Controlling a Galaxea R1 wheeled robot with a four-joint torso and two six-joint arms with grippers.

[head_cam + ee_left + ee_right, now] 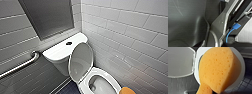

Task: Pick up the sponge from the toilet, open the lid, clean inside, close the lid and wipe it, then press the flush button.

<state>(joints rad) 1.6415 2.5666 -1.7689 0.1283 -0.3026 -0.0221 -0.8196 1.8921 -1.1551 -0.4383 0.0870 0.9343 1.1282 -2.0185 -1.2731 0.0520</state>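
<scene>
The white toilet (110,75) stands in the corner with its lid (81,60) raised against the tank, greyish underside facing the bowl. The dark round flush button (68,43) sits in the middle of the tank top. The orange sponge (218,69) hangs large in the right wrist view, above the open bowl's rim (197,70), with the lid (180,60) beside it. My right gripper is shut on the sponge. In the head view the sponge (127,90) is at the lower right, next to the bowl's near edge. My left gripper is open and holds nothing.
White tiled walls close in behind and to the right of the toilet. A metal grab bar (20,65) runs along the left wall below a dark panel (47,15). Dark floor tiles (248,80) surround the bowl. The left wrist view has the robot's own grey body and a blue cable (233,30).
</scene>
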